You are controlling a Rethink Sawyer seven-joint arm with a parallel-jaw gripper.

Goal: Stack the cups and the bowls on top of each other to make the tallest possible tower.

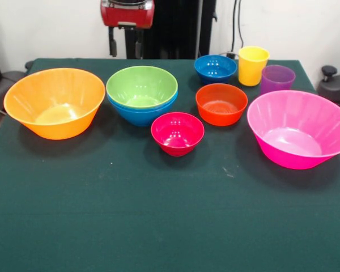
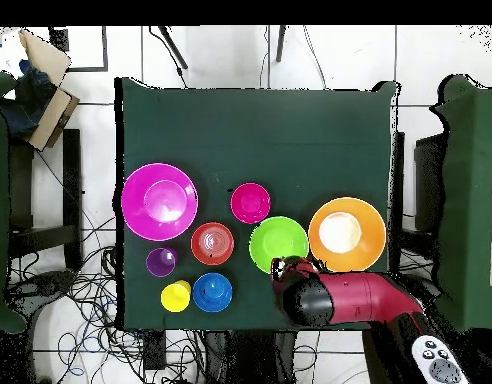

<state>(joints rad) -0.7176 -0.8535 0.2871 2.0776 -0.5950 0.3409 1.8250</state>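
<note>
Just behind the green bowl (image 1: 141,85) hang the fingers (image 1: 112,42), holding nothing

Green-clothed table (image 1: 158,226) under scattered bowls (image 1: 177,133) and cups (image 1: 253,65).

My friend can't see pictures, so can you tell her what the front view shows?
Bowls and cups sit apart on a green table: a big orange bowl, a green bowl nested in a light blue bowl, small crimson, orange-red and dark blue bowls, yellow and purple cups, and a big pink bowl. The gripper hangs behind them.
</note>
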